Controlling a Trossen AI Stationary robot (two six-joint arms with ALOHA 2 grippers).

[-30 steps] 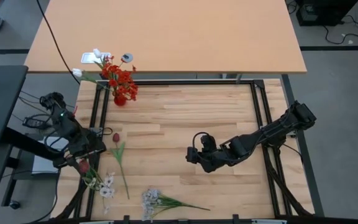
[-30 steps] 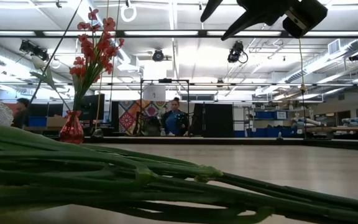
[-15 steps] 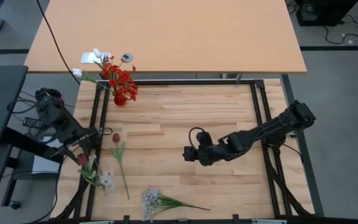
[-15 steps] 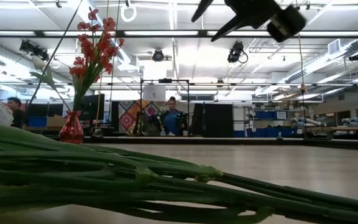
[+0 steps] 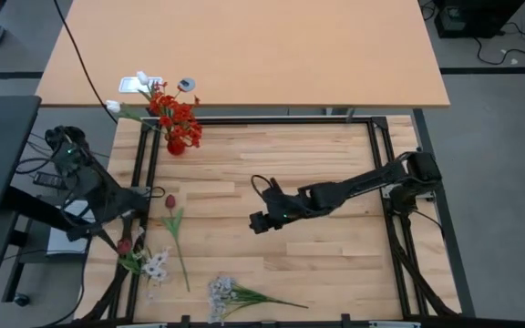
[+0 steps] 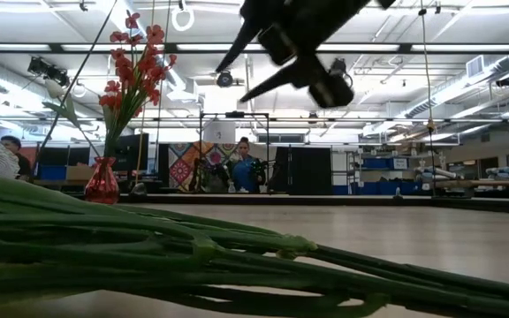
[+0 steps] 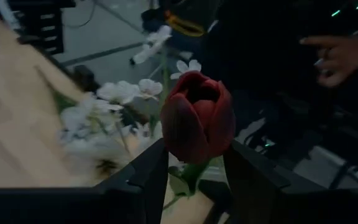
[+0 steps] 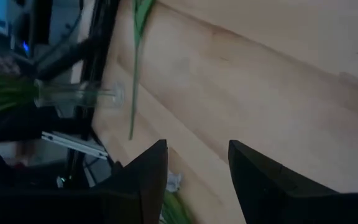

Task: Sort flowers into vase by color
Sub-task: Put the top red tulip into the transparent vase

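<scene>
My left gripper [image 5: 122,240] is at the table's near-left edge, shut on a dark maroon tulip [image 7: 197,121]. White blooms [image 5: 158,266] with green leaves stand right beside it. In the right wrist view a clear glass vase [image 8: 79,96] holding green stalks shows at that edge. A second tulip [image 5: 169,202] lies flat on the wood, its stalk running toward the near edge. Red blossoms [image 5: 179,118] stand in a small red vase [image 6: 102,181] at the far-left corner. My right gripper [image 5: 259,222] hangs open above mid-table, touching nothing. My left gripper pinches the tulip between its two fingers [image 7: 145,171], at the bud's base where the stalk [image 7: 188,177] begins. The bud sticks out past the fingertips, lifted off the table. Where the lower stalk goes is hidden by the gripper.
A pale bunch [image 5: 221,292] lies at the near edge, its green stalks [image 6: 193,256] filling the low view's foreground. A black frame rail [image 5: 149,173] runs along the table's left side. A larger table [image 5: 244,46] stands beyond. A person's hand [image 7: 334,56] shows past the left edge.
My right arm has reached out toward the table's left, carrying its open gripper from right of centre to about mid-table and turning it on the way. My left gripper has kept its hold on the tulip and stayed near the same spot.
</scene>
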